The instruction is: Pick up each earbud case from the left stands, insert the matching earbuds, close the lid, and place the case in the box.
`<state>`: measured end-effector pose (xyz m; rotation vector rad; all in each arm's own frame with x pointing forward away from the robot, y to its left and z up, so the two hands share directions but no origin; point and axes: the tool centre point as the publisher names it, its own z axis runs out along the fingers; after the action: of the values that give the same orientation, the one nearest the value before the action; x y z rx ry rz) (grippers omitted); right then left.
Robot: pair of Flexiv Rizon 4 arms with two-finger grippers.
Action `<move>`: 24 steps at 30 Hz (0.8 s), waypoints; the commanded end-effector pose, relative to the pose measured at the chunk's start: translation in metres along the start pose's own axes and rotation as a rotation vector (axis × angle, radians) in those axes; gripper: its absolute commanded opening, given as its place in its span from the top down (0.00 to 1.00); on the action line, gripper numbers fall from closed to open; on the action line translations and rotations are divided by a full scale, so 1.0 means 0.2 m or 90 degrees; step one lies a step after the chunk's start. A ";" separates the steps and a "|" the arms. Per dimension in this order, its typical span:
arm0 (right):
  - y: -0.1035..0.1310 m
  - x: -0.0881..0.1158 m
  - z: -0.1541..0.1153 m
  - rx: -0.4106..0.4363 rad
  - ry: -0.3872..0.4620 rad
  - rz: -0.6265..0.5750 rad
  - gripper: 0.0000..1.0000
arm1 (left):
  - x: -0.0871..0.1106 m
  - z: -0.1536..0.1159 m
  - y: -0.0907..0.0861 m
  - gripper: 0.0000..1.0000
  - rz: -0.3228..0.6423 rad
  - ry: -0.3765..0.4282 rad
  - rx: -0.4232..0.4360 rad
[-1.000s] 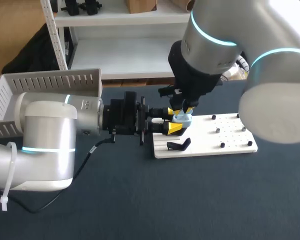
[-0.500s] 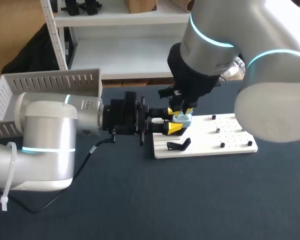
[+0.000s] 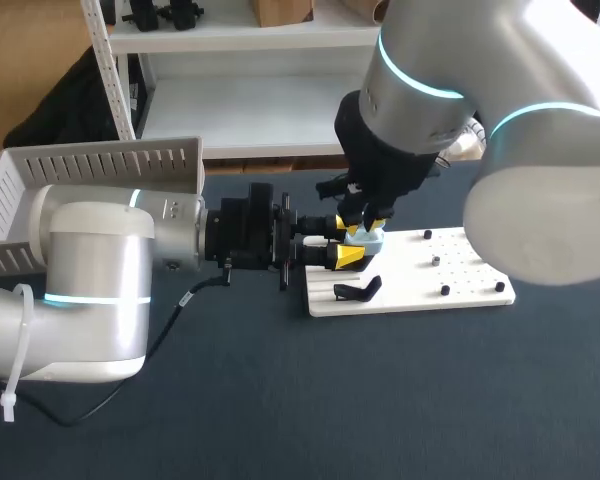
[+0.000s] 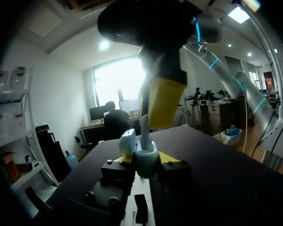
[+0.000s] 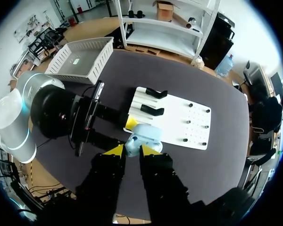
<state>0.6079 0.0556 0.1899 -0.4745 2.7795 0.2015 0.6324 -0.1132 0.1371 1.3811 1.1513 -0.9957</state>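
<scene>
The white slatted box (image 3: 100, 165) sits at the far left of the dark table (image 3: 280, 400), close by the left arm. The left arm lies level across the table. The left gripper (image 3: 336, 252) is closed on the pale blue case (image 3: 367, 239), with a yellow tip pressed to each side of it. This is plain in the left wrist view, where the case (image 4: 146, 157) stands upright between the tips with its lid (image 4: 128, 141) swung open to one side.

The right gripper (image 3: 366, 221) points straight down over the case from above. In the left wrist view a thin pale stem (image 4: 144, 135) runs from it down into the case. Whether the right gripper grips this stem cannot be told.

The case is held over the near-left part of the white board (image 3: 460, 275). A black stand (image 3: 358, 290) lies on the board just in front of the case. In the right wrist view two such stands show on the board beyond the case.
</scene>
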 end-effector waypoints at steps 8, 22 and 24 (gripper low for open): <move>-0.02 -0.01 0.03 -0.002 0.004 0.007 1.00 | 0.00 0.00 0.00 1.00 0.001 -0.002 -0.001; -0.03 -0.02 0.04 -0.001 0.006 0.011 1.00 | 0.00 0.00 0.00 1.00 0.001 -0.002 -0.001; -0.04 -0.02 0.04 -0.002 0.007 0.012 1.00 | 0.00 0.00 0.00 1.00 0.001 -0.002 -0.001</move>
<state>0.6139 0.0524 0.1834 -0.4497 2.7941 0.2049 0.6325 -0.1133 0.1372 1.3809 1.1513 -0.9956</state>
